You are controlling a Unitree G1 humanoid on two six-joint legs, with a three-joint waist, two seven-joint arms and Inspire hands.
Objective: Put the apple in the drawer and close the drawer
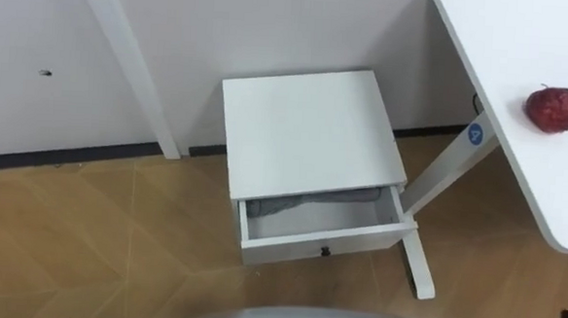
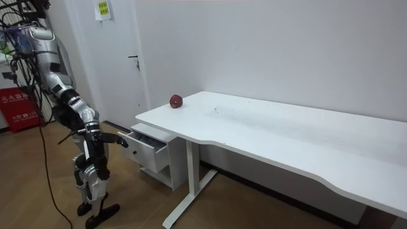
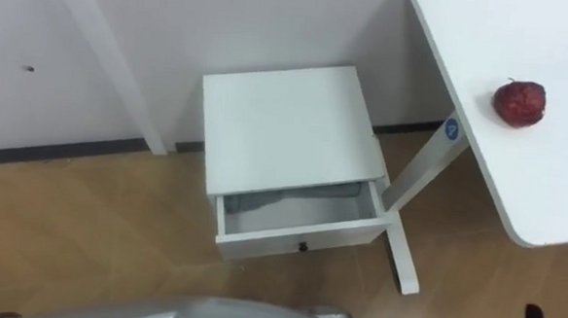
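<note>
We see the apple (image 1: 552, 108) lying on the white table (image 1: 524, 45) at the right, near its left edge, well apart from the drawer (image 1: 323, 241), which stands open in the small cabinet (image 1: 305, 131) with a grey cloth (image 1: 321, 202) inside. In the room view the robot faces the cabinet, its right hand (image 2: 119, 140) near the drawer front; we cannot tell whether that hand is apart or together

White walls (image 1: 272, 22) meet a herringbone wood floor (image 1: 86, 227) along a dark skirting (image 1: 60, 155). A long white bench (image 2: 286, 137) stands against the wall on a white leg (image 1: 449, 163) that carries a round blue sticker (image 1: 475, 133). A small white cabinet (image 1: 310, 131) sits just beside that leg, against the wall. In the room view, a white door (image 2: 121, 63) with a dark handle (image 2: 133, 58) stands behind it, lit evenly.
</note>
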